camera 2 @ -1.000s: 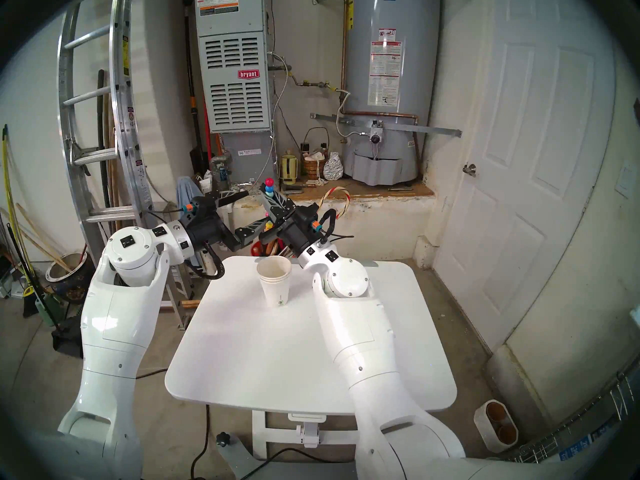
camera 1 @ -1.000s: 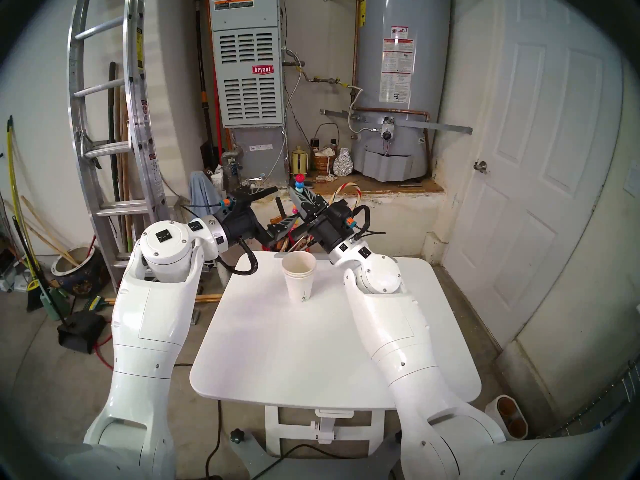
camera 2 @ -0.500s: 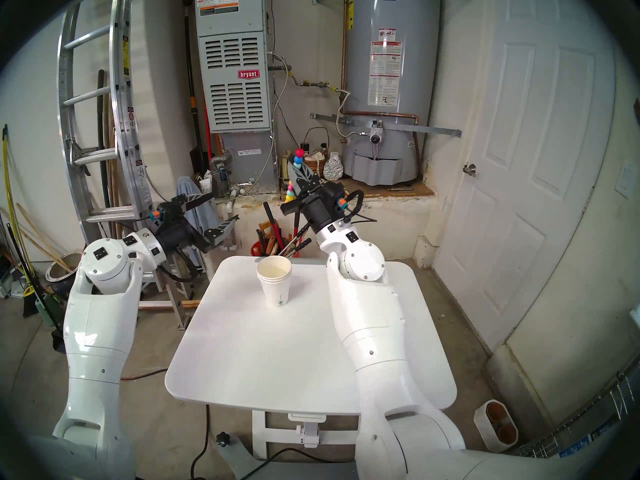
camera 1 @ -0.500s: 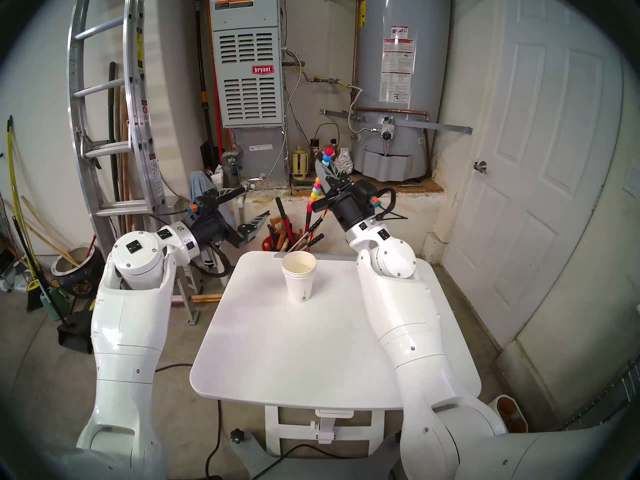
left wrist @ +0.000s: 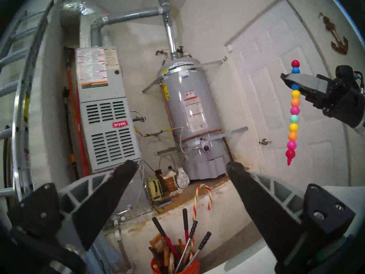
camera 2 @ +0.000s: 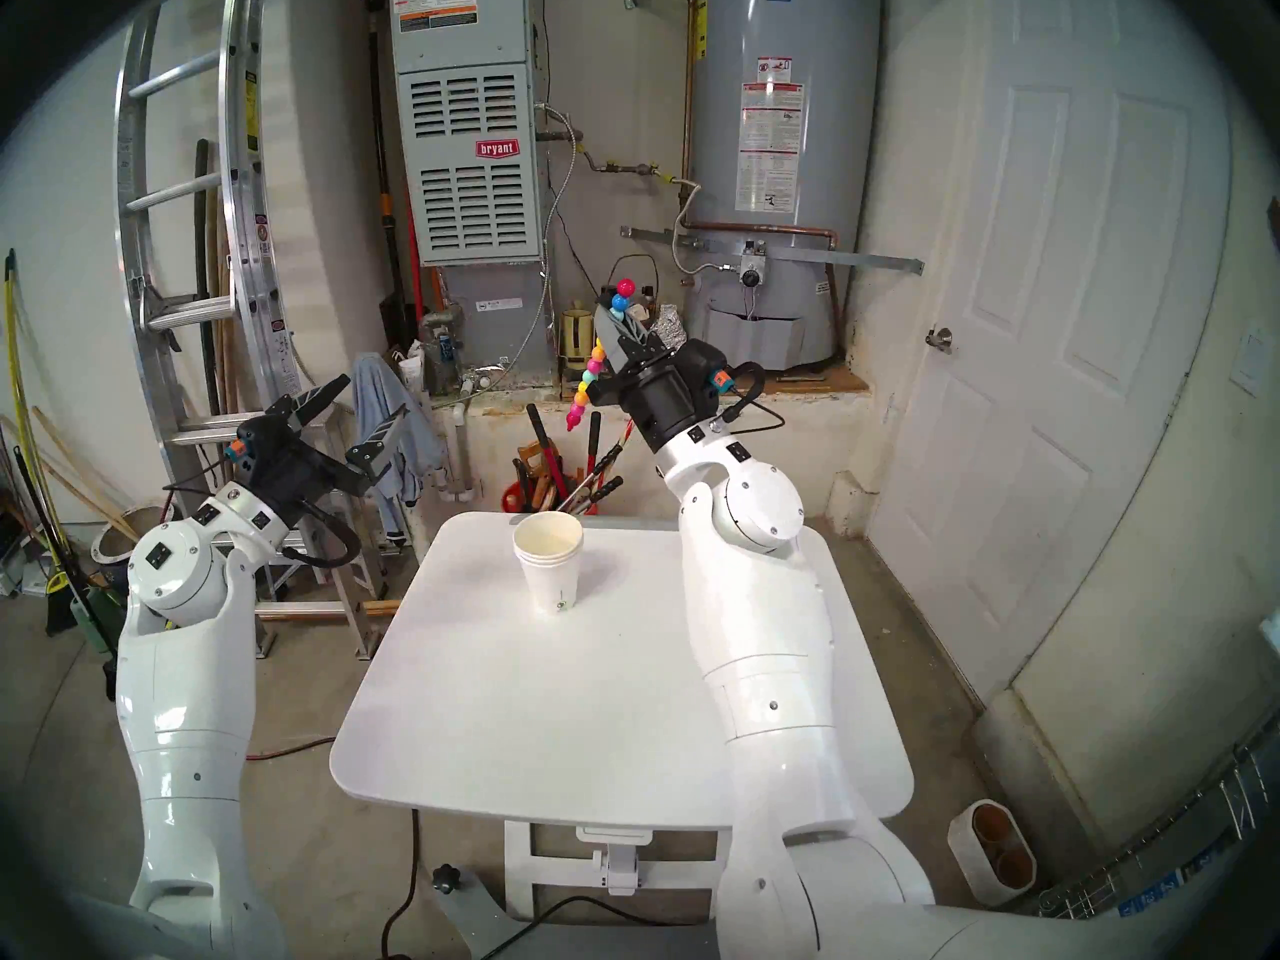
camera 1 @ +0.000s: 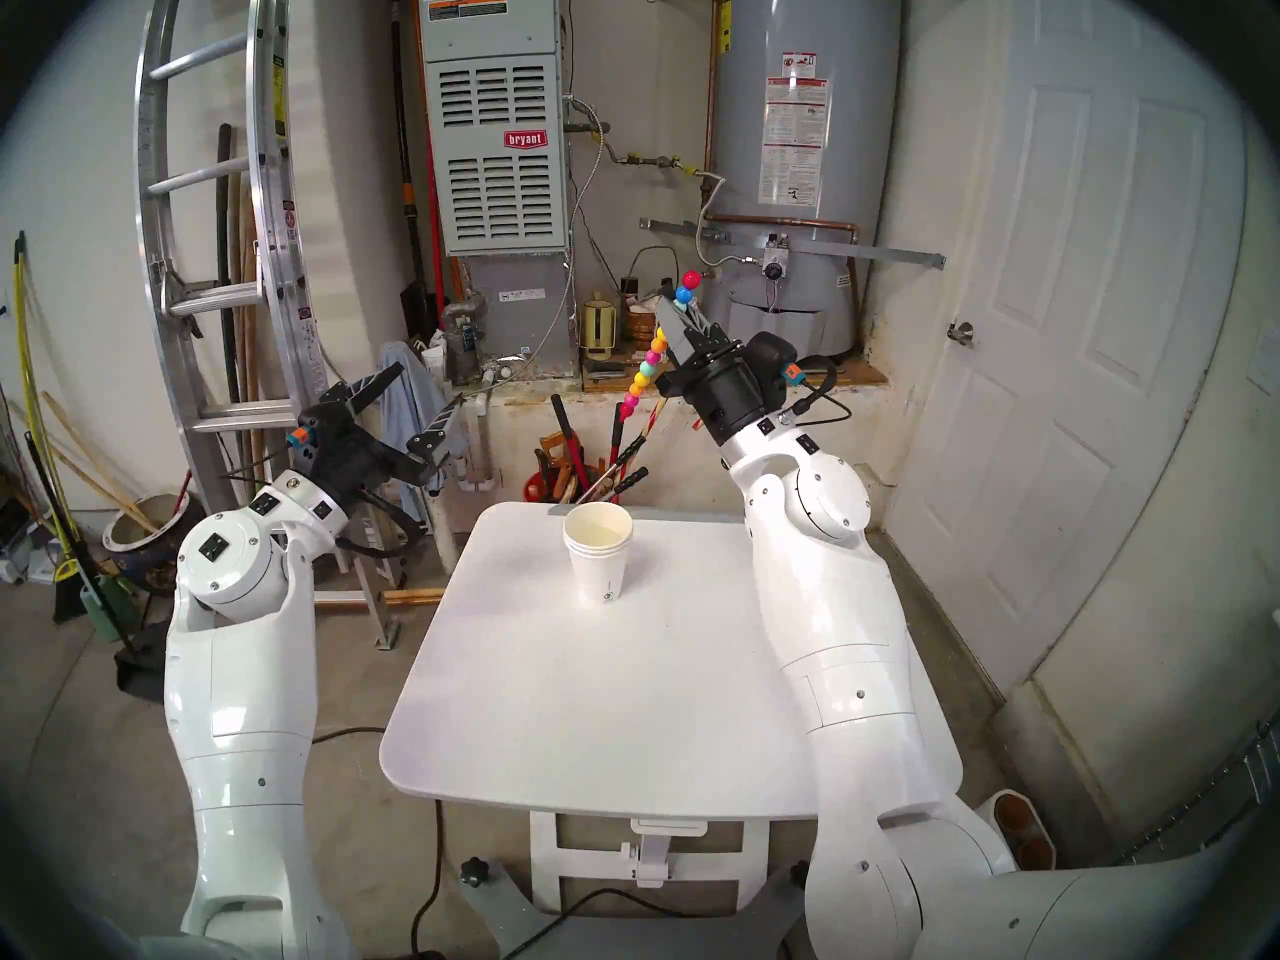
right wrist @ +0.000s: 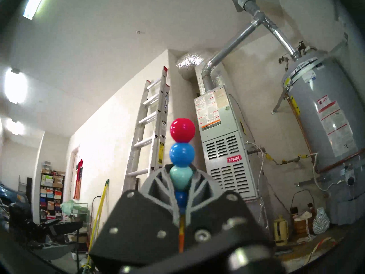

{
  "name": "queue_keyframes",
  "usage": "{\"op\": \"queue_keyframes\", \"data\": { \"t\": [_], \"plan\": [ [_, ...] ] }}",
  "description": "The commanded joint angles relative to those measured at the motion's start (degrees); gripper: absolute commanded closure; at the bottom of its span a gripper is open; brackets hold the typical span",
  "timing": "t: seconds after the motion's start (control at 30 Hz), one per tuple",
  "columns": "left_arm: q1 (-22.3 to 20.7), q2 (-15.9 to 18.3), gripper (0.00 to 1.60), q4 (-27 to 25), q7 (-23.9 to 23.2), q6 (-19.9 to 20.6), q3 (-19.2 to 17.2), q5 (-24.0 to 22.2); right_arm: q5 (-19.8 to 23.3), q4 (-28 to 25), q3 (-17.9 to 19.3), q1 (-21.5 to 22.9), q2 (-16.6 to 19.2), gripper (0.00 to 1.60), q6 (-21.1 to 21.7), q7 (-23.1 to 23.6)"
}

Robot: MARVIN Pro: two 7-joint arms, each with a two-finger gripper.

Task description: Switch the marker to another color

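Garage clutter behind the white desk (camera 1: 623,695) frames the right pincer (camera 1: 682,314) pinching the marker (camera 1: 647,363) high at center; the spread left pincer (camera 1: 415,401) has backed away from its hanging tip.

White table (camera 1: 623,695) — paper cups (camera 1: 600,557) (stacked)

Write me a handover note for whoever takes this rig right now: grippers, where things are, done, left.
Right gripper: shut on the marker, held high above the table's far edge, pointed red tip down.
Left gripper: open, empty, off to the table's left.
Paper cups: stacked upright on the table, nothing in them.
Done: marker picked up.
Left: cannot tell whether the color is switched; the tip segment shows red.
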Motion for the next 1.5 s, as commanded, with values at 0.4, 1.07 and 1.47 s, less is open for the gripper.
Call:
{"op": "queue_keyframes", "data": {
  "t": [0.4, 1.07, 1.47],
  "plan": [
    [0.5, -1.7, 0.00, -3.3, 2.8, 1.0, 0.2, 1.3, -6.8, -0.8, -4.2, -2.9, 1.3, 1.60, 1.0, 0.7],
    [-0.1, -1.9, 0.00, -3.3, 2.7, 1.9, 0.8, 2.1, -10.0, 2.8, -5.9, -5.6, 1.2, 1.60, -1.6, 0.7],
    [0.0, -1.6, 0.00, -2.8, 2.5, 2.0, 1.0, 2.2, -13.2, 7.4, -7.1, -6.0, 1.4, 1.60, -5.5, 0.3]
  ]
}}
